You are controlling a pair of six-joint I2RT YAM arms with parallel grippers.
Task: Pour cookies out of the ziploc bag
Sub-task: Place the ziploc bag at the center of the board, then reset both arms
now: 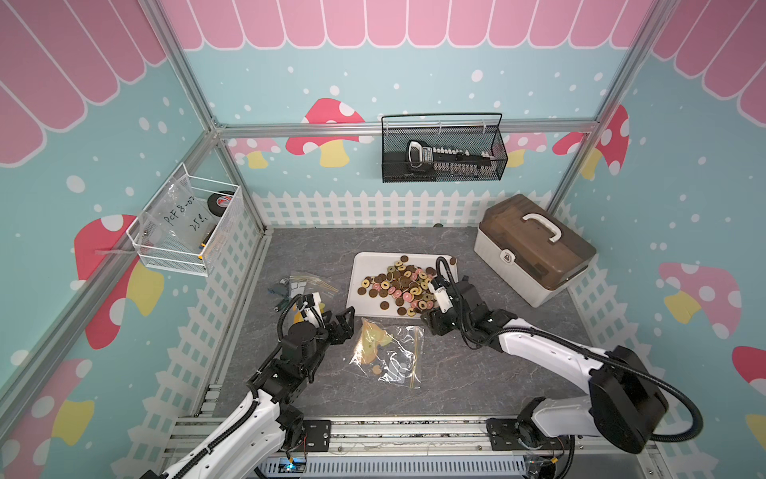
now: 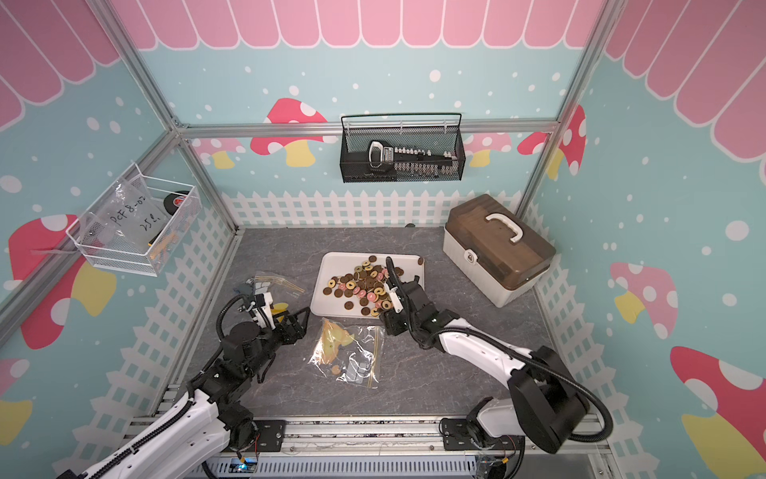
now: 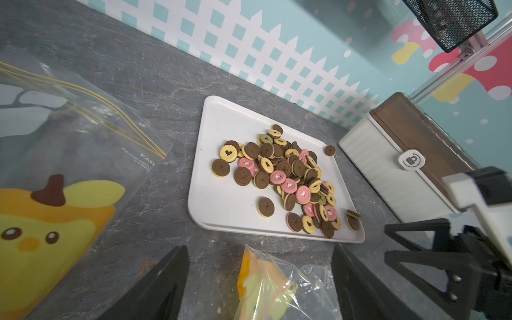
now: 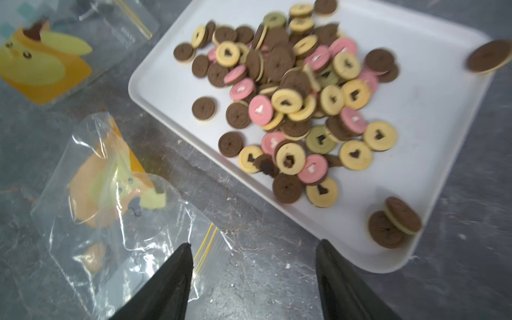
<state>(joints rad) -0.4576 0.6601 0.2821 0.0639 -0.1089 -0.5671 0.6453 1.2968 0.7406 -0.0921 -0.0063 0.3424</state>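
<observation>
black fingers (image 4: 174,279) of the right gripper (image 4: 255,243) fill the near edge of the right wrist view. they are spread apart with nothing between them, above the grey stone-patterned tabletop (image 4: 263,291). the left gripper (image 3: 259,248) is likewise spread wide and empty in the left wrist view.

the cookies (image 1: 404,284) are small round sandwich discs in dark brown, pale yellow, pink and a few green, many with a heart-shaped centre hole. they lie heaped on the white rectangular plastic tray (image 1: 364,265), mostly toward its right half. one dark cookie (image 3: 329,150) sits at the tray's far right corner, on or just past the rim; i cannot tell which. the ziploc bag (image 1: 387,352), clear plastic with yellow zip lines and a yellow-orange cartoon print, lies crumpled on the tabletop just in front of the tray. it is between the two grippers and held by neither. a small tan round shape inside it is too blurred to identify.

a second clear printed bag (image 1: 311,282) lies flat left of the tray. right of the tray stands a cream storage box (image 1: 534,253) with a brown lid and white handle. a black mesh basket (image 1: 443,149) hangs on the back wall, and a white wire basket (image 1: 186,228) on the left wall.
</observation>
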